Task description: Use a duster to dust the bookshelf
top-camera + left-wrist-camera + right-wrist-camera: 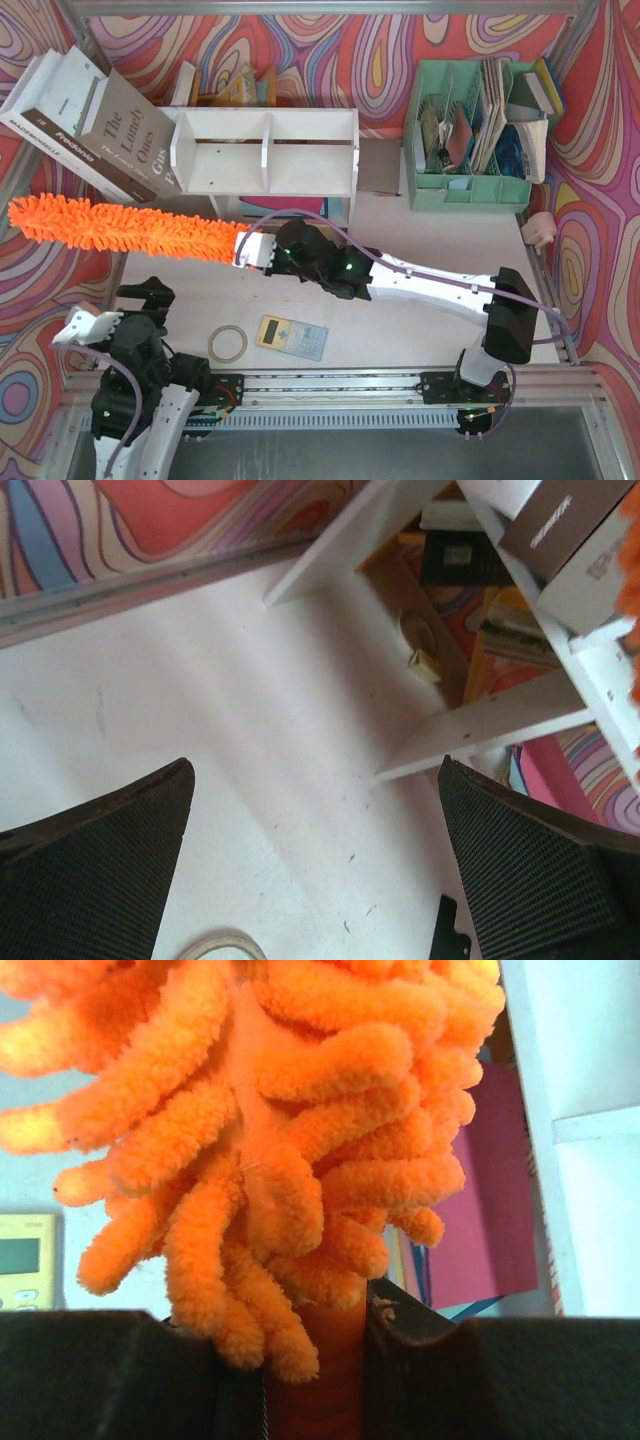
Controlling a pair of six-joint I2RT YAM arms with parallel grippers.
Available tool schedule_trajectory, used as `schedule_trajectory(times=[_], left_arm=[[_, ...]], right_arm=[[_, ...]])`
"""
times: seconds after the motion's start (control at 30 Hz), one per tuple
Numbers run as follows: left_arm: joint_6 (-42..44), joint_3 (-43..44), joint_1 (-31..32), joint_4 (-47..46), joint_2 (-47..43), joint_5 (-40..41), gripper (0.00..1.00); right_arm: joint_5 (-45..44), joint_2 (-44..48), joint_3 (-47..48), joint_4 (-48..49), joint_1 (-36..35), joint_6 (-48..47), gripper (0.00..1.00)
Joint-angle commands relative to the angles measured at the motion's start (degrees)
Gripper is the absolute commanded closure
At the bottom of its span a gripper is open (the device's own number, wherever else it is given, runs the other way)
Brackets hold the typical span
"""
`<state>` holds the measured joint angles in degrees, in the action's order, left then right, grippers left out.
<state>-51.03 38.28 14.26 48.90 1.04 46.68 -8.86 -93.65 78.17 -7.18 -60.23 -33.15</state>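
The white bookshelf [265, 150] stands at the back centre, with books in its compartments. In front of it, the fluffy orange duster [120, 228] stretches leftward over the table. My right gripper [250, 248] is shut on the duster's handle end. In the right wrist view the orange handle [325, 1380] sits between the dark fingers, the duster's fluff [270, 1110] fills the picture, and the bookshelf's white board [590, 1110] is at the right. My left gripper [85, 325] hangs open and holds nothing at the near left. It [315, 860] looks down at bare table, with the bookshelf's boards [480, 725] ahead.
Large books [90, 120] lean against the shelf's left side. A mint-green file organizer [470, 130] stands at the back right, and a small pink object [538, 228] lies near the right edge. A tape ring [228, 343] and a calculator [292, 336] lie near the front.
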Motion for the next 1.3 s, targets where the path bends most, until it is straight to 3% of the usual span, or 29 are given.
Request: schedule_trajectory(times=[0.0,0.43,0.93,1.27], left_arm=[[2.43,-3.68,0.06,-3.81,-0.72,-5.63,0.01],[7.34,-11.78,0.06,-12.93,-0.77,-14.73,0.02],[7.96,0.12,0.06,-3.80,0.50,-17.89,0.02],[9.09,0.82,0.02,-3.12,-0.70,-15.89,0.02]], right_arm=[[-0.02,-1.45,5.01,1.74,1.54,-1.38,1.00],[-1.89,-3.79,9.68,0.98,3.30,-3.40,1.00],[-1.38,-6.02,7.59,-0.26,6.28,-1.16,1.00],[-1.93,-7.14,7.71,-0.34,6.53,-0.98,1.00]])
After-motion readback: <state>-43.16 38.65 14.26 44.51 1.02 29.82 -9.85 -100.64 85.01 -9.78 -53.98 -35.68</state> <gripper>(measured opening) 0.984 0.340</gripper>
